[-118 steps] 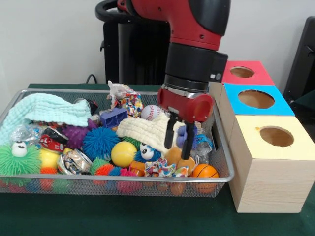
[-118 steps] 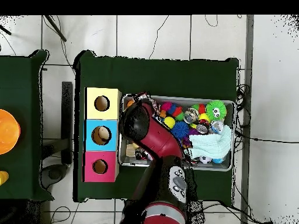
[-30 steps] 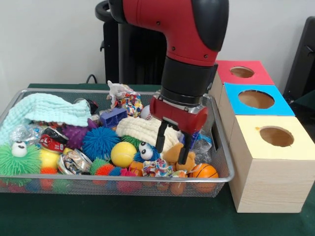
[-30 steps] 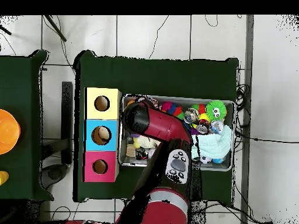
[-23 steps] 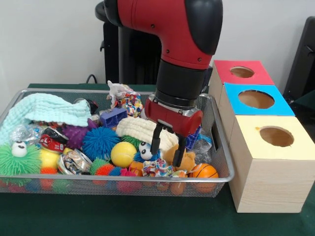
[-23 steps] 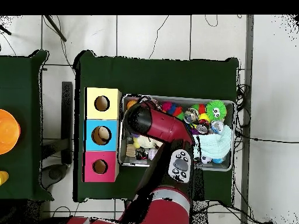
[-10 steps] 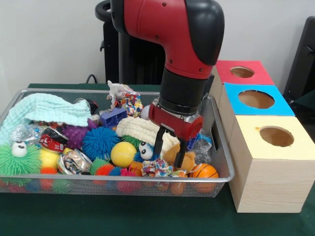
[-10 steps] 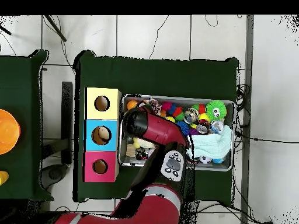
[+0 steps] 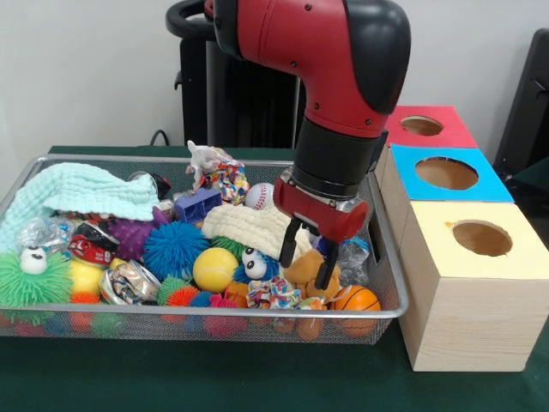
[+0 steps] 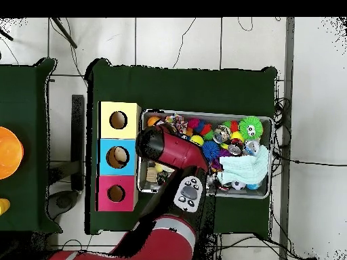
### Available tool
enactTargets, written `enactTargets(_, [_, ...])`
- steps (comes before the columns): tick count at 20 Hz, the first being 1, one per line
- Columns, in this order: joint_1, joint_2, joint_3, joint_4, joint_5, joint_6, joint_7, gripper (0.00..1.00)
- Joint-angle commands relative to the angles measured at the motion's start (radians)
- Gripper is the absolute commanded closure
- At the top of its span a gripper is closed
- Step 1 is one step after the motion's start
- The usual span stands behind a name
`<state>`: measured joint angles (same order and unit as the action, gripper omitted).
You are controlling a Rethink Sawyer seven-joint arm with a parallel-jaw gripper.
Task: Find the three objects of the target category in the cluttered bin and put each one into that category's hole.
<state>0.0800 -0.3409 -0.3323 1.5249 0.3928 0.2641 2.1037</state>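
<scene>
Front view: one bin [image 9: 377, 314], three boxes [image 9: 467, 283].

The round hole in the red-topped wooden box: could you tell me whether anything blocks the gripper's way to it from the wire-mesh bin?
Nothing visible covers the round hole in the red-topped wooden box. The open gripper straddles a tan plush toy low in the silver wire-mesh bin. The bin's rim and the blue-topped box stand between them, so a lift seems needed.
</scene>
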Motion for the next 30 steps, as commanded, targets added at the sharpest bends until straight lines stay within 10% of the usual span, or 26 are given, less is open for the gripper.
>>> enactTargets(1, [0.018,0.030,0.000,-0.005,0.077,0.155,0.277,0.00])
enactTargets(30, [0.020,0.128,-0.023,0.024,0.217,0.117,0.371,0.00])
